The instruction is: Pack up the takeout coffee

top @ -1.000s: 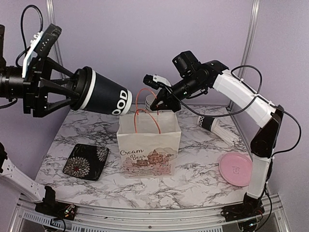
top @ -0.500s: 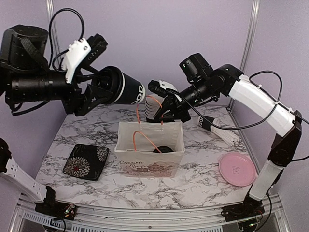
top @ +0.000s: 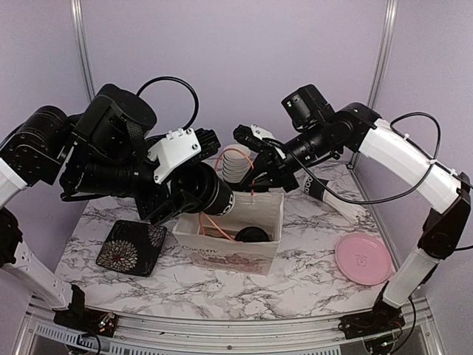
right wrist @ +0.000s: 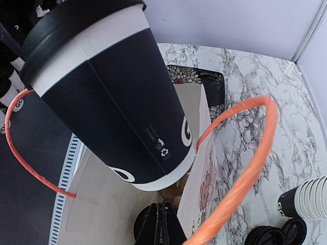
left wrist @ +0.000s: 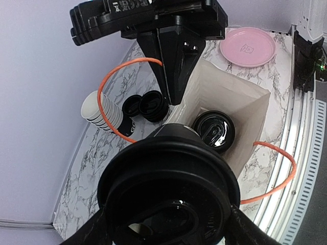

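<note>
L gripper (top: 186, 191) clamps lidded cup (top: 213, 194) by its sides; cup tilted, base toward bag (top: 222, 255) mouth, at bag's 10 o'clock corner. R gripper (left wrist: 172, 96) closed, pinching bag rim at 1 o'clock. 2nd cup (top: 252, 234) inside bag, lid up.
</note>
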Tool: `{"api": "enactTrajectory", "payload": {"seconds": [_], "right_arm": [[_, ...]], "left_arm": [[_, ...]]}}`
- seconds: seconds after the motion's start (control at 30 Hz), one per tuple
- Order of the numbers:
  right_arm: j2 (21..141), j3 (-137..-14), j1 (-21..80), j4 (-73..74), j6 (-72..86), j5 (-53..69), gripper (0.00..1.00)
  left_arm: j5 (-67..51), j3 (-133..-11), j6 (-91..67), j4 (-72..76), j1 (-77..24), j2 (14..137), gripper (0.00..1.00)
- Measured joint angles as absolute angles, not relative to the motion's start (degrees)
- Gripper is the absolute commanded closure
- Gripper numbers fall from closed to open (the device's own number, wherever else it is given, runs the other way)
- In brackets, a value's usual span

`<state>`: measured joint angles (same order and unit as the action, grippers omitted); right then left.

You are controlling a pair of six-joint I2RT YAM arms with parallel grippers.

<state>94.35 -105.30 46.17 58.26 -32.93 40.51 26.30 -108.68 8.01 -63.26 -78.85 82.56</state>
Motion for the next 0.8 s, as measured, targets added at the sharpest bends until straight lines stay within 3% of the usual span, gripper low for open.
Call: {"api": "enactTrajectory", "payload": {"seconds": [0.3,0.67,0.73,0.8], "right_arm": [[94.3,-105.3,46.3,58.3,-33.1,43.2,0.96],[95.0,-105.9,46.5,59.6,-34.6,45.7,0.95],[95.4,-106.4,46.5,59.8,-34.7,45.9,0.86],[95.9,-107.1,46.5,60.3,-35.0,45.9,0.68]], "left_arm": [[24.8,-107.1,9.4,-63.2,-77.3,85.3,0.45],[14.7,-101.6,13.7,-62.7,-70.6,86.8,0.45],[13.1,-101.0,14.5,-62.5,-70.5,86.9,0.46],[11.8,-100.7,15.0,-62.3,-70.5,86.9,0.47]]}}
